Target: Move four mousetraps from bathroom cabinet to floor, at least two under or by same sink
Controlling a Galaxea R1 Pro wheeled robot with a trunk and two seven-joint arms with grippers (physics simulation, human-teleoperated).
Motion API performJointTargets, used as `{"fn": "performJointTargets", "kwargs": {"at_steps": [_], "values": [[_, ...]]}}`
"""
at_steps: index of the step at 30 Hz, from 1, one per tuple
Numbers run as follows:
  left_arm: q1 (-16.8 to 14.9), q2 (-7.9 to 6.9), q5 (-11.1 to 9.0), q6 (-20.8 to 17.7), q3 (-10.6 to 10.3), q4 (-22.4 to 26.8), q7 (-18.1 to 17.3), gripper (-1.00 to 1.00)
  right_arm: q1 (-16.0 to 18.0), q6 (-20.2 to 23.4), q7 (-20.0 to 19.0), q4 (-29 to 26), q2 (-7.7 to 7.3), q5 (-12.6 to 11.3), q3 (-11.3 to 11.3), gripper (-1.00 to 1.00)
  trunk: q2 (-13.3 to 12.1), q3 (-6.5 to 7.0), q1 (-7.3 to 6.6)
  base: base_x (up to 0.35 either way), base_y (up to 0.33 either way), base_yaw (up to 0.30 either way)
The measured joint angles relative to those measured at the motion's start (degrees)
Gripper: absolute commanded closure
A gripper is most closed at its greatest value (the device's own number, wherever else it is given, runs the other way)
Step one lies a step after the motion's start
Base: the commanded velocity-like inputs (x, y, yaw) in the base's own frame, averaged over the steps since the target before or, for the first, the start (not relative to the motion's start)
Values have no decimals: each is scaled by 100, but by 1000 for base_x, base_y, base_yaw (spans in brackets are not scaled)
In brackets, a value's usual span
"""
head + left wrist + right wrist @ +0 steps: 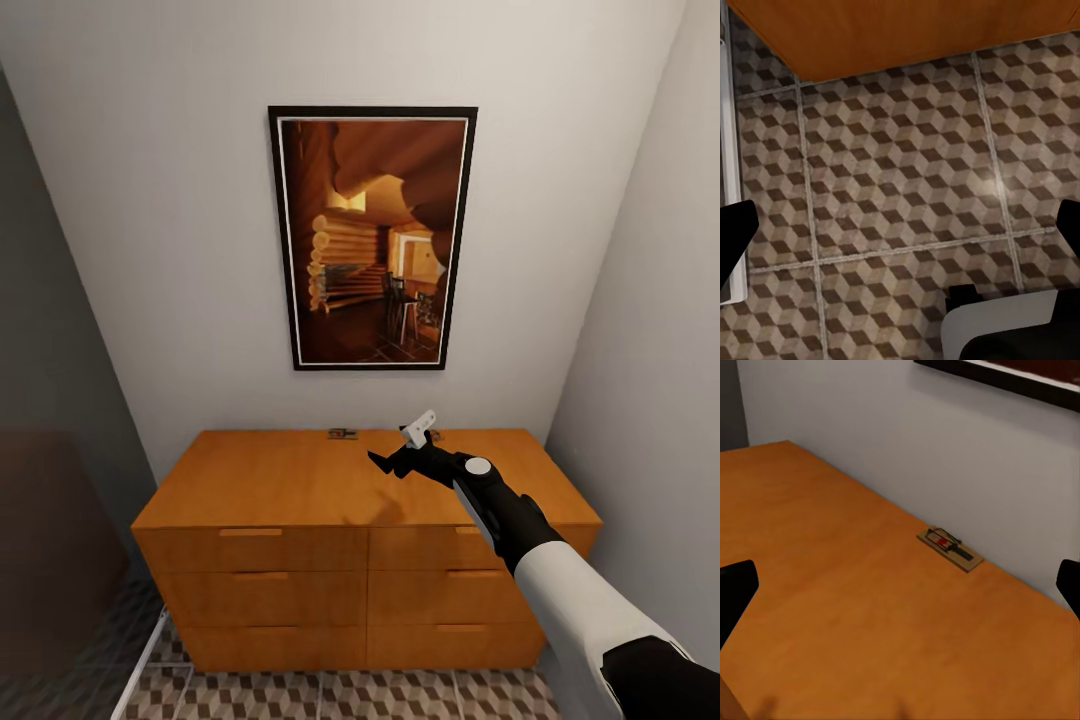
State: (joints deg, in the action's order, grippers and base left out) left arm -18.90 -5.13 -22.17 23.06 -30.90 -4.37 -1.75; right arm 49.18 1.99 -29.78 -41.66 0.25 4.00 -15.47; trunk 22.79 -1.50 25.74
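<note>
Small flat brown wooden mousetrap (950, 548) lies on the orange-brown wooden cabinet (290, 480) top, near the wall. Right claw (410, 447) hovers released, empty. Descending off-centre may push it against the wall.

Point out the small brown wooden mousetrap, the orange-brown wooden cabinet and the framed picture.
Small brown wooden mousetrap (950, 549): right wrist view, board middle.
Orange-brown wooden cabinet (280, 480): head view, bare top.
Black-framed picture (370, 240): head view, centre.

the cabinet (300, 480) (orange-brown, flat-topped) carries two mousetraps (949, 547) by the wall, standing on the bathroom floor (900, 187).
</note>
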Motion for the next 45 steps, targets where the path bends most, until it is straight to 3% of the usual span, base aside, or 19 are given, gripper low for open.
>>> {"fn": "performJointTargets", "kwargs": {"at_steps": [19,31,45], "values": [[0,0,0,1,0,0,0,-100,0,0,-4,0,0,-1,0,-100,0,0,-1,197,125,0],[0,0,-1,0,0,0,0,-100,0,0,4,1,3,0,0,-100,0,0,0,24,14,26],[1,0,-2,0,0,1,0,-100,1,0,17,90,9,2,-1,-100,-1,0,1,1,0,178]]}}
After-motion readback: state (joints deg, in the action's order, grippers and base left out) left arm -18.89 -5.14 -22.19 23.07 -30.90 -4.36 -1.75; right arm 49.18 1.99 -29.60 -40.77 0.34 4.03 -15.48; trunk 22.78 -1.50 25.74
